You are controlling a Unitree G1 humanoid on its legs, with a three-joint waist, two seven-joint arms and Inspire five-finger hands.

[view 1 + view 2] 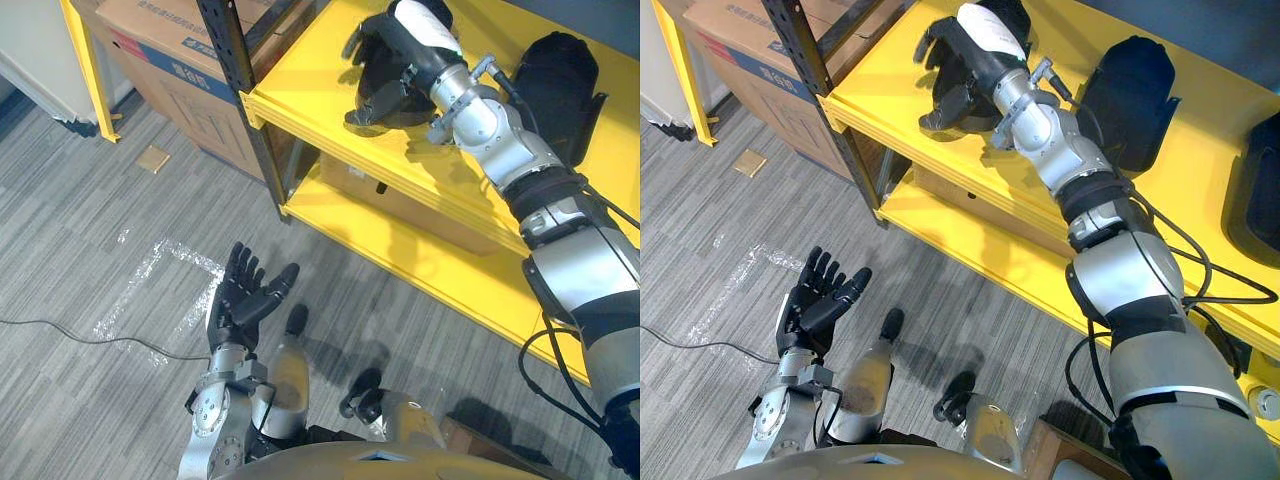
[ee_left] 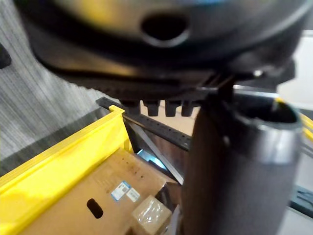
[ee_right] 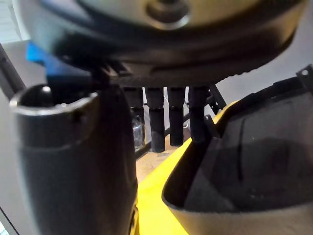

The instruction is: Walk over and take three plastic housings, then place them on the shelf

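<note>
Three black plastic housings lie on the top board of the yellow shelf [image 1: 300, 60], all to the right of its dark post [image 1: 228, 45]. The nearest housing [image 1: 385, 112] sits just past the post under the right hand [image 1: 385, 60], whose fingers are still mostly curled against it, starting to open. The second housing [image 1: 555, 80] lies farther from the post and the third housing [image 1: 1255, 195] farthest. Two cardboard boxes stand by: a big box [image 1: 170, 50] left of the post and a low box [image 1: 420, 205] on the board below. A cardboard scrap [image 1: 153, 158] and clear tape [image 1: 195, 257] mark the floor. The left hand [image 1: 245, 300] hangs released, palm up, holding nothing.
</note>
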